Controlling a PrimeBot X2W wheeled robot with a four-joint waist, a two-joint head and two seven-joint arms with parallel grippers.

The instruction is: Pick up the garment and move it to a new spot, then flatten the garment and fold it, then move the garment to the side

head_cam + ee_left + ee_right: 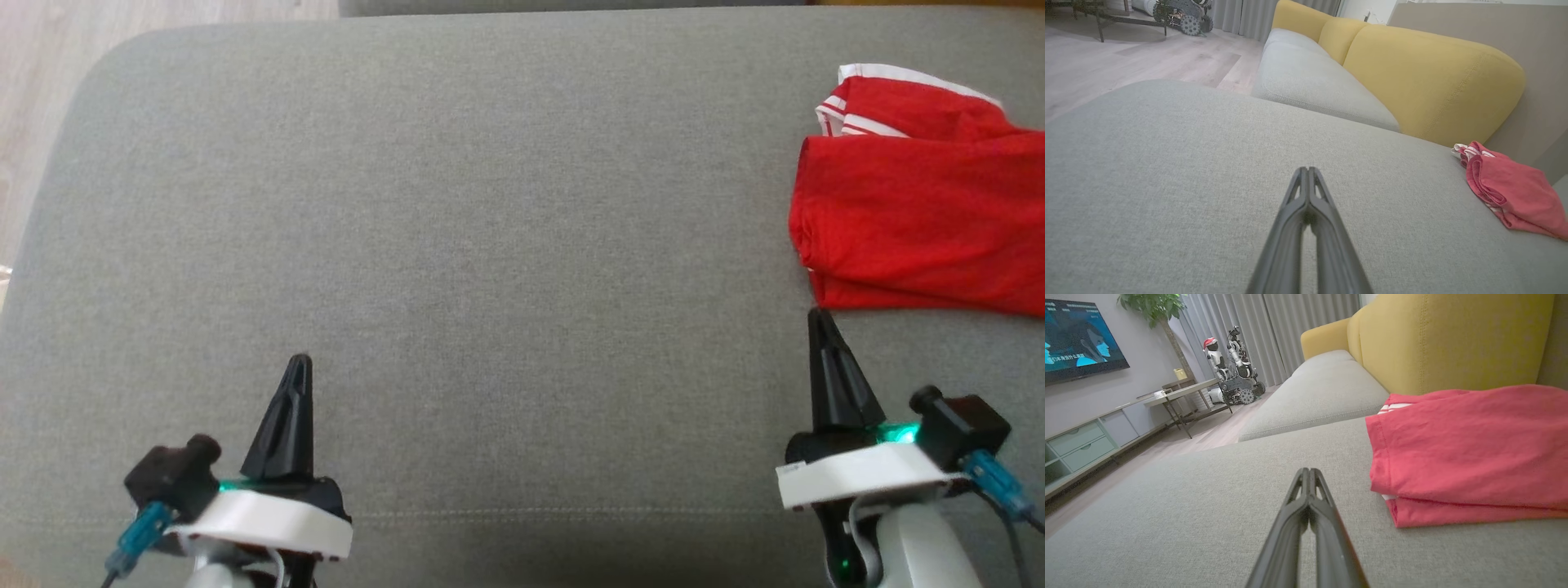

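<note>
The garment [922, 220] is red with white trim, folded into a flat stack at the right edge of the grey cushion [490, 229]. It also lies at the right in the left wrist view [1515, 190] and fills the right side of the right wrist view [1466, 457]. My right gripper [819, 317] is shut and holds nothing; its tip sits just in front of the garment's near left corner. My left gripper [300, 362] is shut too, empty, low at the left over bare cushion, far from the garment. Both pairs of fingers [1306, 204] [1308, 498] are pressed together.
Yellow sofa backrests [1429, 77] rise behind the cushion, with another grey seat [1323, 392] beyond. Wood floor [49, 82] lies off the cushion's left edge. Across the room stand a TV [1077, 339], a low cabinet [1081, 441], a side table [1180, 394] and another robot [1231, 363].
</note>
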